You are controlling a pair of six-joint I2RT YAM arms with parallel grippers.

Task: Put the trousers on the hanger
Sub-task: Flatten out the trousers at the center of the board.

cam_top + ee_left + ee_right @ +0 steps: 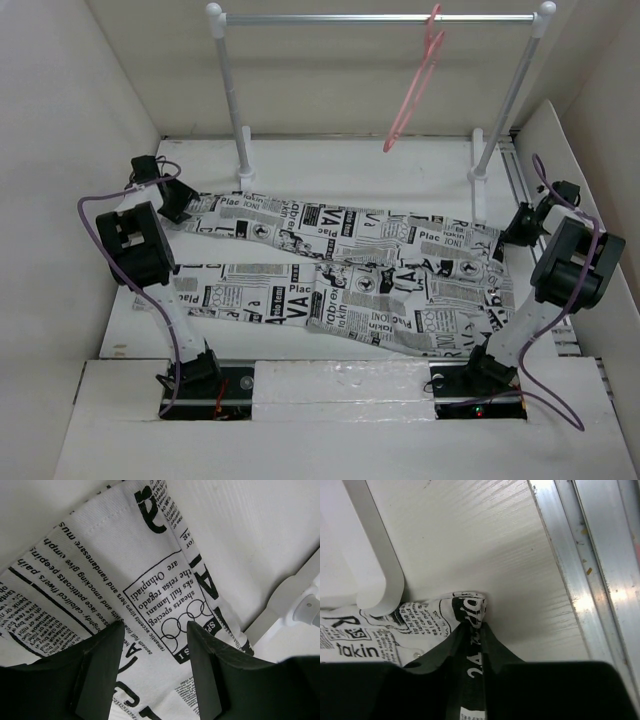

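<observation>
The trousers (pixel 350 275), white cloth with black newspaper print, lie flat across the table, legs to the left and waist to the right. The pink hanger (pixel 418 80) hangs by its hook from the silver rail (pixel 380 18) at the back. My left gripper (pixel 178 200) is open over the far leg's end; in the left wrist view (pixel 152 630) its fingers straddle the cloth (pixel 125 580). My right gripper (pixel 515 228) is at the waist's far right corner. In the right wrist view (pixel 472 630) it is shut on a fold of the trousers (pixel 462 607).
The rail stands on two white posts (pixel 232 100) with feet on the table just behind the trousers. A metal track (pixel 580 570) runs along the table's right edge. White walls close in the left, right and back.
</observation>
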